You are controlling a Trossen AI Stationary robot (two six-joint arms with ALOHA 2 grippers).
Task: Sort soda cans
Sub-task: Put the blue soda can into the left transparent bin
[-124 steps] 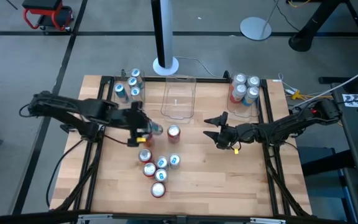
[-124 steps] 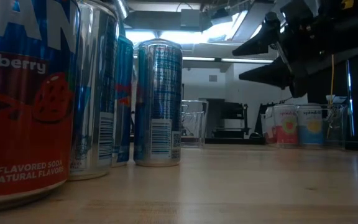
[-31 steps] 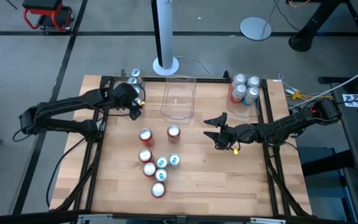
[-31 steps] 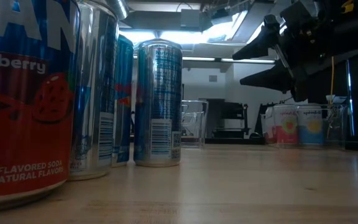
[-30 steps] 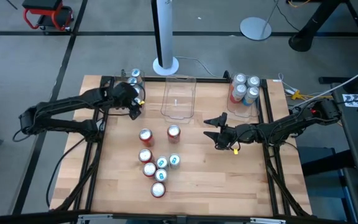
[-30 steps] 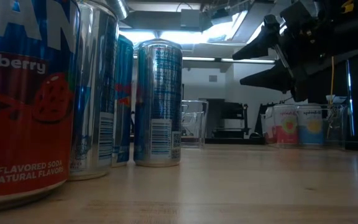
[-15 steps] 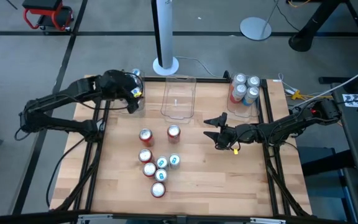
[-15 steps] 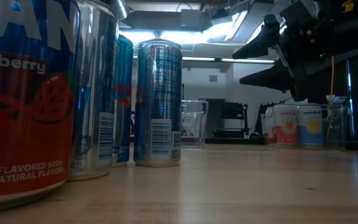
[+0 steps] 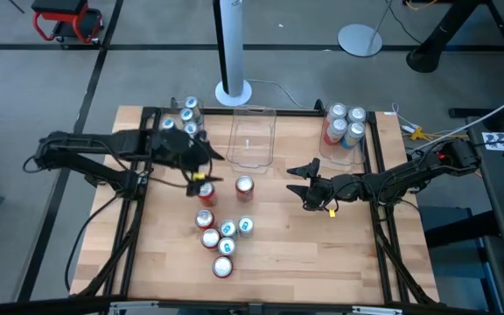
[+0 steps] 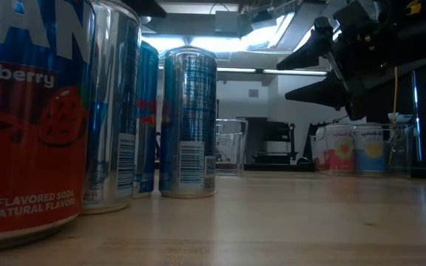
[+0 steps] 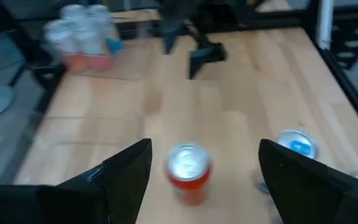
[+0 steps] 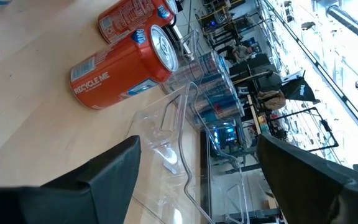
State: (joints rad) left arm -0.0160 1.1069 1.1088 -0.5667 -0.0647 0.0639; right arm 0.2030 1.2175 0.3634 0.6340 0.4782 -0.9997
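Left gripper (image 9: 206, 168): fingers (image 11: 126, 174) spread wide, holding nothing, hanging over the wood table (image 9: 322, 254) just beside the red cans in the middle. In the left wrist view one red can (image 11: 189, 172) is standing upright between the two fingers, apart from both; a blue-topped can (image 11: 297, 145) is sitting near one finger.

Right gripper (image 9: 297, 179): also spread, empty, hovering right of ctr, pointing toward the red can (image 9: 244, 185) by the middle bin (image 9: 251, 136). Right wrist view is showing two red cans (image 12: 127, 68) next to that clear bin's wall.

Soda cans, loose: cluster of approx. six (image 9: 220, 236) standing at the table's near-centre, red and blue-teal mixed; exact count is hard to read under the left arm.

Soda cans, sorted: blue-teal group (image 9: 182, 118) sitting in the left rear bin; light-bodied group (image 9: 346, 124) sitting in the right rear bin (image 9: 326, 149).

Low view: blue cans (image 10: 188, 122) standing close to the lens; right gripper (image 10: 324, 66) hanging above, jaws apart.
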